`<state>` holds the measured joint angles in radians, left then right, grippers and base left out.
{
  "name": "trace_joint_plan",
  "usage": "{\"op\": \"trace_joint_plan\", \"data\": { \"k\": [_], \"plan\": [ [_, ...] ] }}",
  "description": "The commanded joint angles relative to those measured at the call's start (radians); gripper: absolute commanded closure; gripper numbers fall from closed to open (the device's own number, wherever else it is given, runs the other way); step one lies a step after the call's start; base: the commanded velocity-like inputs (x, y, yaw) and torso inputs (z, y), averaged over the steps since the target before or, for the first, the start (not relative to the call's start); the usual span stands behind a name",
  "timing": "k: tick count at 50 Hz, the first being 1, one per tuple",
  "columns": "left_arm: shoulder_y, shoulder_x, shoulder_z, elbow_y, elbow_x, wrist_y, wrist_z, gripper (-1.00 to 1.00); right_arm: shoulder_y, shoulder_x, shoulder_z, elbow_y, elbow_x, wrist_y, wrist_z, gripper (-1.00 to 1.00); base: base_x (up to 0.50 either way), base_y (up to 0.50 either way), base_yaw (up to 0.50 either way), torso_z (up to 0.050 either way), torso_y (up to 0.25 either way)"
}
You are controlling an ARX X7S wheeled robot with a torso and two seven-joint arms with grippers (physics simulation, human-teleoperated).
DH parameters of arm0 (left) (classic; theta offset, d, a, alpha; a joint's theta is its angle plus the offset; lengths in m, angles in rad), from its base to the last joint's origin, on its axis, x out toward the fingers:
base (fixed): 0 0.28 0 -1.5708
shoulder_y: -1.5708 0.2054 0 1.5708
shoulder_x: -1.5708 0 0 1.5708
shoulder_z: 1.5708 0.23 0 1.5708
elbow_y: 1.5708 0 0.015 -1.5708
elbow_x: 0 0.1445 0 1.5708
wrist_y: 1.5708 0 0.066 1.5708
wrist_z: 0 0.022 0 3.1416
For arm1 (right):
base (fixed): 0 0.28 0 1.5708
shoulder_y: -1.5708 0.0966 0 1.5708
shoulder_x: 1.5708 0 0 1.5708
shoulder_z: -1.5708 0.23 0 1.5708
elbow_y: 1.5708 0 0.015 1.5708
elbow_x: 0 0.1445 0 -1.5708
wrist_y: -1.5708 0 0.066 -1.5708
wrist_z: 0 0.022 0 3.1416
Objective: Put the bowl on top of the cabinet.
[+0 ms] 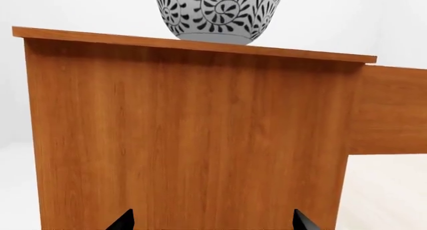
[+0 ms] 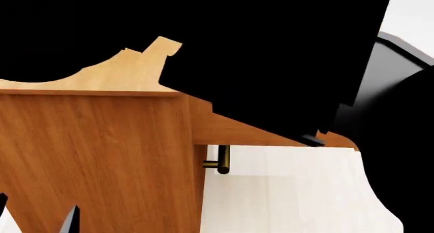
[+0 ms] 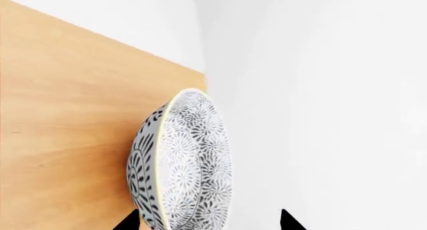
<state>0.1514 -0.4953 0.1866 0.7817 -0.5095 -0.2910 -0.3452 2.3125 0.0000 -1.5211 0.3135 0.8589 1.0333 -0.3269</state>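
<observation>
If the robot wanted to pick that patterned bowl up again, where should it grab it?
Probably the thin rim of the bowl, one finger inside and one outside, coming from above its open mouth. It sits upright on the cabinet top, and its rounded wall would likely slip.
</observation>
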Motion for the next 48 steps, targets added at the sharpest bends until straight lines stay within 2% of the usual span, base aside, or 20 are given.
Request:
{"op": "trace_joint_plan", "data": {
  "k": [1,4,10,19,31,34,41,43,45,47,48],
  "plan": [
    [-0.004,0.0,0.01,-0.006,0.008,-0.001,-0.003,-1.0,0.008,0.0,-0.045,0.096,-0.15,0.037,-0.081,-1.0,0.0,0.0,0.0,0.0,0.0],
    [-0.009,0.001,0.012,-0.013,0.006,0.0,-0.001,-1.0,-0.04,0.001,-0.005,0.216,-0.183,0.077,-0.038,-1.0,0.0,0.0,0.0,0.0,0.0],
    [-0.029,0.011,0.033,-0.042,0.018,-0.012,-0.002,-1.0,-0.022,0.085,0.036,0.224,-0.175,0.144,0.01,-1.0,0.0,0.0,0.0,0.0,0.0],
    [-0.038,0.013,0.04,-0.057,0.025,-0.015,-0.004,-1.0,0.031,0.166,0.083,0.151,-0.186,0.268,0.053,-1.0,0.0,0.0,0.0,0.0,0.0],
    [-0.044,0.013,0.042,-0.067,0.026,-0.013,-0.007,-1.0,-0.026,0.351,0.253,-0.039,-0.149,0.495,0.261,-1.0,0.0,0.0,0.0,0.0,0.0],
    [-0.047,0.015,0.048,-0.073,0.031,-0.014,-0.007,-1.0,-0.021,0.397,0.276,-0.084,-0.097,0.535,0.327,-1.0,0.0,0.0,0.0,0.0,0.0],
    [-0.048,0.013,0.053,-0.075,0.034,-0.013,-0.007,-1.0,0.042,0.479,0.236,-0.114,0.148,0.536,0.526,-1.0,0.0,0.0,0.0,0.0,0.0],
    [-0.047,0.012,0.05,-0.073,0.031,-0.013,-0.008,-1.0,0.043,0.513,0.229,-0.127,0.167,0.537,0.547,-1.0,0.0,0.0,0.0,0.0,0.0],
    [-0.049,0.013,0.052,-0.078,0.034,-0.01,-0.007,-1.0,0.044,0.501,0.233,-0.107,-0.04,0.537,0.348,-1.0,0.0,0.0,0.0,0.0,0.0],
    [-0.048,0.015,0.058,-0.083,0.039,-0.006,-0.004,-1.0,0.044,0.597,0.232,-0.185,0.26,0.537,0.648,-1.0,0.0,0.0,0.0,0.0,0.0],
    [-0.048,0.015,0.063,-0.081,0.043,-0.008,-0.005,-1.0,0.044,0.639,0.236,-0.21,0.372,0.537,0.741,-1.0,0.0,0.0,0.0,0.0,0.0]
  ]
}}
